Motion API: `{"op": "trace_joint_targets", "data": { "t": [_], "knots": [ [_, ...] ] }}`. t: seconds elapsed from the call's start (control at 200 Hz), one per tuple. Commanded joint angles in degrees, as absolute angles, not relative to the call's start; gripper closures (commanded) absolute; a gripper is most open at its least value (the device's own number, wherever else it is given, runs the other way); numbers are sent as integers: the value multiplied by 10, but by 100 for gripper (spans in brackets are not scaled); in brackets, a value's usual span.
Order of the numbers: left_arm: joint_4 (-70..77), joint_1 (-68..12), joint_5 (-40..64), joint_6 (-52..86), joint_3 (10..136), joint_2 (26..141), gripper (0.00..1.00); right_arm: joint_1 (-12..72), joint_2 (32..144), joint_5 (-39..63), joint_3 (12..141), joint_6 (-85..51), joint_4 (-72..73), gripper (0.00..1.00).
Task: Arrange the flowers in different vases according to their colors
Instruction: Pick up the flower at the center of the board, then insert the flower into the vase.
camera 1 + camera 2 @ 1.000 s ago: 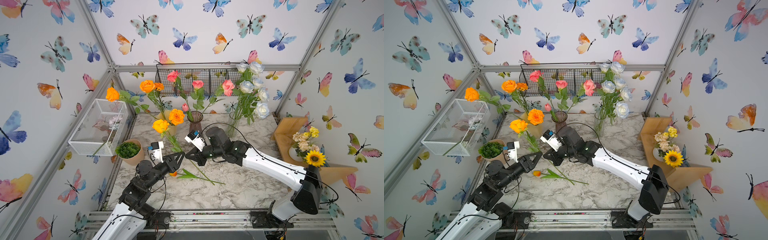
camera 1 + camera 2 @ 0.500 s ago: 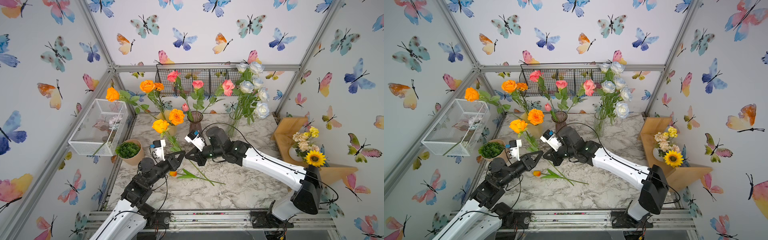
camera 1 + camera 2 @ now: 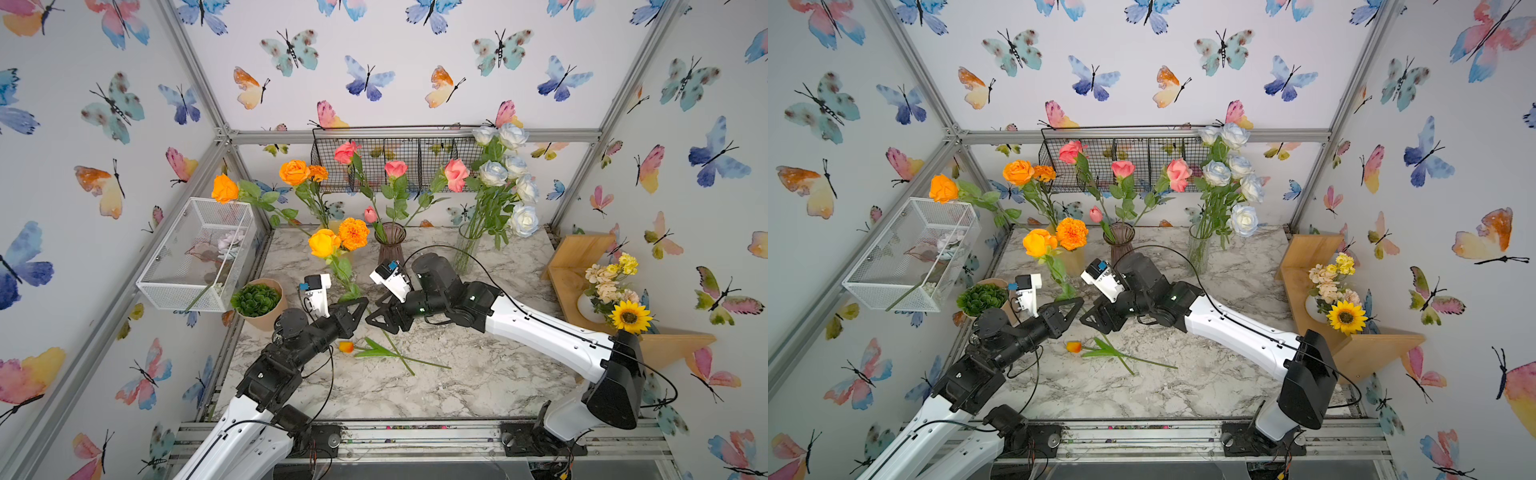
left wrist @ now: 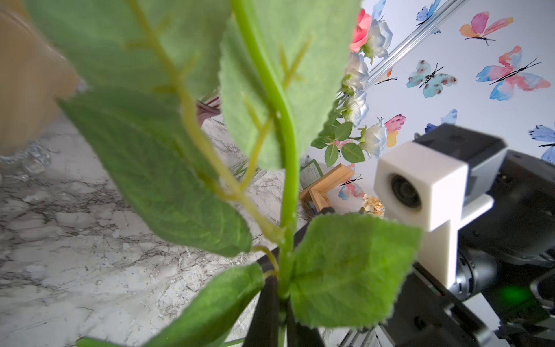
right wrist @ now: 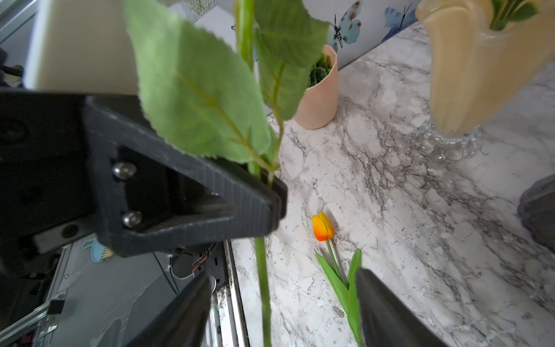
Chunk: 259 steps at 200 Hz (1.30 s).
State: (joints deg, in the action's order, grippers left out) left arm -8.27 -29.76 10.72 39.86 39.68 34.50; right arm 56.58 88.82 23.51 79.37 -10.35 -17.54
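Tabletop (image 3: 478,386): marble, with 3 vases along its back edge.
- Creamy yellow vase (image 5: 468,75), toward the back-left corner, holds the orange blooms.
- Purple vase (image 3: 390,245), mid back edge, holds the pink ones.
- Clear vase (image 3: 465,249), further toward the right edge, holds the white-blue roses.

Left gripper (image 3: 360,305): jaws pressed together on the stem of an orange rose (image 3: 324,243), pinching just under a leaf cluster. The bloom is up beside the marigold.

Right gripper (image 3: 376,316): jaws spread to either side of the same stem, lower down and not touching it.

Judged step: hand-over to the left arm, then insertion into the creamy yellow vase.

How to do it well:
1. Back the right gripper off in line with its open jaws, clear of the leaves.
2. Lift the rose until the long free stem end clears the ruffled rim.
3. Bring the stem near upright and lower it among the stems already there.

The stem end crosses an orange tulip (image 3: 345,346) lying near the tabletop's centre. I cannot tell whether they touch, so lift before moving sideways.
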Motion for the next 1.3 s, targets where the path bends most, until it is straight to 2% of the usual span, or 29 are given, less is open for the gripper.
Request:
{"op": "trace_joint_targets", "data": {
  "t": [0.0,0.155,0.27,0.405,0.571,0.671,0.911,1.061,1.291],
  "knots": [
    [-169,-299,1,312,460,335,100,567,843,166,799,-97,-181,2],
    [-228,-299,-87,236,573,366,100,567,777,70,747,-88,-141,1],
    [-258,-299,-164,181,673,428,100,567,735,42,702,-85,-93,2],
    [-235,-286,-226,101,787,507,100,567,729,17,707,-88,-103,1],
    [-218,-164,-104,95,931,637,100,567,736,-1,717,-90,-117,1],
    [-197,-95,-54,104,976,689,100,567,728,-7,714,-90,-120,1],
    [-175,-66,-37,90,1065,789,100,567,710,-17,703,-75,-117,2],
    [-117,-55,-3,105,1034,816,100,567,715,-54,710,-90,-128,1],
    [-38,-52,18,123,951,836,100,567,711,-51,694,-94,-121,1]
  ]
}}
